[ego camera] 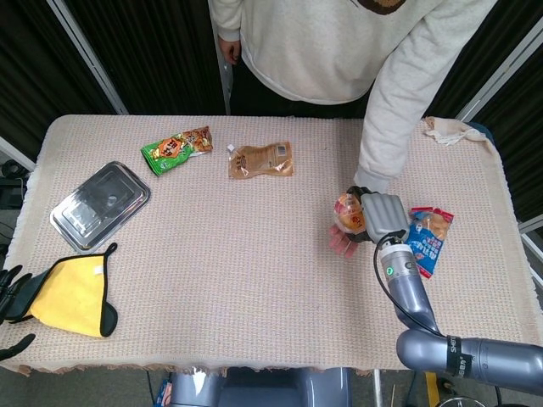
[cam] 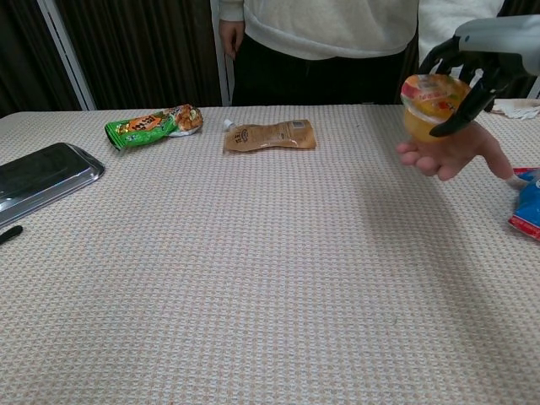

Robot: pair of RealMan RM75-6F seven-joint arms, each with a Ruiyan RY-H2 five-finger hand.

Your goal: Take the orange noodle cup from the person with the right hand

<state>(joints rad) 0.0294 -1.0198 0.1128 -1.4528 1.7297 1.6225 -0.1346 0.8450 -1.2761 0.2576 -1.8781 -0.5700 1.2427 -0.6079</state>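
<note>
My right hand (ego camera: 379,216) (cam: 472,59) grips the orange noodle cup (ego camera: 349,212) (cam: 424,103) from the side, its dark fingers wrapped around the cup. The cup is tilted and sits lifted just above the person's open palm (cam: 449,153) (ego camera: 342,241), apart from it. My left hand (ego camera: 10,292) hangs open off the table's near left edge beside a yellow cloth, seen only in the head view.
A green snack bag (ego camera: 175,148) and a brown pouch (ego camera: 262,159) lie at the back. A metal tray (ego camera: 100,203) and yellow cloth (ego camera: 72,294) are at the left. A blue snack packet (ego camera: 428,238) lies right of my right hand. The person (ego camera: 339,42) stands behind the table.
</note>
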